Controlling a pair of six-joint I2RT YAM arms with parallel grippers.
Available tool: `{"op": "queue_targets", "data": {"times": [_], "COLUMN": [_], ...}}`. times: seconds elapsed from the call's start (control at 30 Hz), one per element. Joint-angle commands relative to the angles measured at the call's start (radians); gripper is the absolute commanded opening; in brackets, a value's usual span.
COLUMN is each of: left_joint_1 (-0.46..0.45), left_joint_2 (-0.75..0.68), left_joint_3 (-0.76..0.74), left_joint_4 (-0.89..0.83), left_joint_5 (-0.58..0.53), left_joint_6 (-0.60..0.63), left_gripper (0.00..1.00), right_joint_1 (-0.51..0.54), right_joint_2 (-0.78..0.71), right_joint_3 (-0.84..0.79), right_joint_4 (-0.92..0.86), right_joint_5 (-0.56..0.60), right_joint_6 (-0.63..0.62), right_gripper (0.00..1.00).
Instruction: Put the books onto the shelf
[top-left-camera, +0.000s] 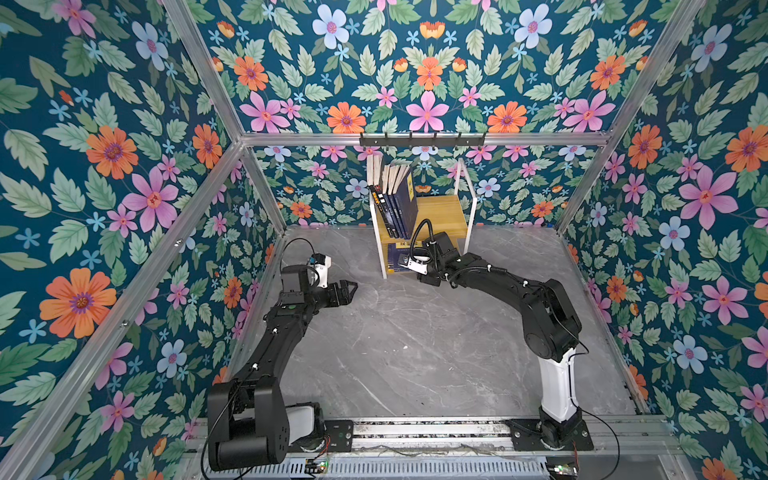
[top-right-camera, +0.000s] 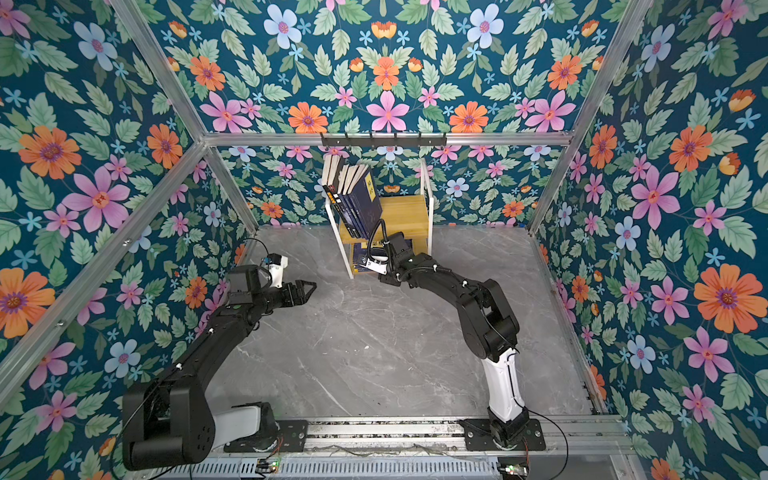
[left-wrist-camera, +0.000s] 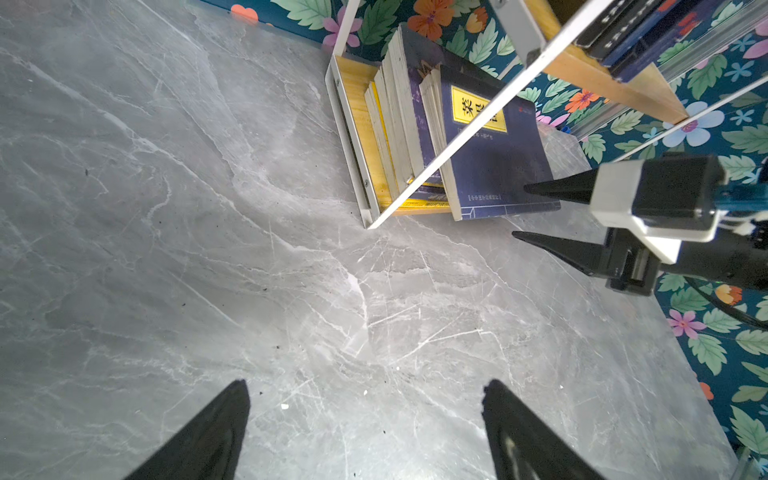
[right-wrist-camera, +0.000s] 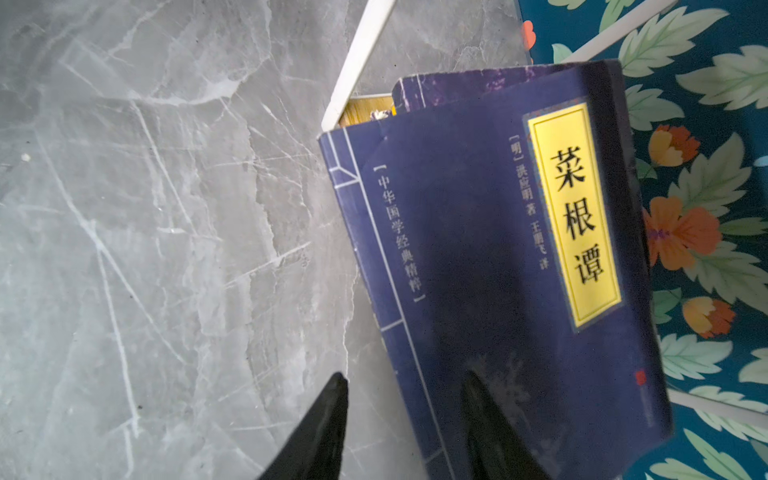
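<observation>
The shelf (top-left-camera: 442, 216) (top-right-camera: 409, 216) stands at the back wall. Several books (top-left-camera: 399, 199) (top-right-camera: 359, 199) lean on its upper board. More lie on the lower board (left-wrist-camera: 353, 83); the top one, a navy book (right-wrist-camera: 498, 249) (left-wrist-camera: 494, 158) with a yellow label, sticks out over the floor. Under it lie a purple-blue book (left-wrist-camera: 415, 62) and a yellow one (left-wrist-camera: 415, 203). My right gripper (right-wrist-camera: 405, 374) (left-wrist-camera: 519, 212) is open at the navy book's near end. One finger is over the cover, the other over the floor. My left gripper (left-wrist-camera: 365, 382) (top-left-camera: 349, 286) hangs open and empty over the floor.
A black hook rail (top-left-camera: 422, 140) runs along the aluminium bar above the shelf. Floral walls close in the grey marble floor (top-left-camera: 415, 353) on three sides. Both arm bases sit on the front rail (top-left-camera: 436, 432).
</observation>
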Motion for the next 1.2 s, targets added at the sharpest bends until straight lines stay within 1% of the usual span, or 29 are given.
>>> {"op": "queue_targets", "data": {"times": [0.0, 0.57, 0.67, 0.87, 1.17], "left_joint_1": [0.001, 0.001, 0.001, 0.002, 0.003], "left_joint_2": [-0.003, -0.004, -0.001, 0.001, -0.002], "left_joint_3": [0.008, -0.001, 0.010, 0.006, 0.009], "left_joint_4": [0.011, 0.017, 0.008, 0.010, 0.007], "left_joint_5": [0.005, 0.003, 0.002, -0.007, -0.003], "left_joint_6": [0.005, 0.011, 0.010, 0.014, 0.012], "left_gripper": [0.90, 0.90, 0.90, 0.90, 0.90], "right_joint_1": [-0.006, -0.020, -0.020, -0.020, -0.022], "right_joint_2": [0.002, 0.088, 0.092, 0.113, 0.105], "right_joint_3": [0.008, 0.117, 0.131, 0.149, 0.139], "right_joint_4": [0.010, 0.033, 0.033, 0.029, 0.034], "right_joint_5": [-0.012, 0.014, 0.018, 0.054, 0.063], "right_joint_6": [0.017, 0.054, 0.064, 0.014, -0.029], "right_gripper": [0.43, 0.39, 0.37, 0.32, 0.29]}}
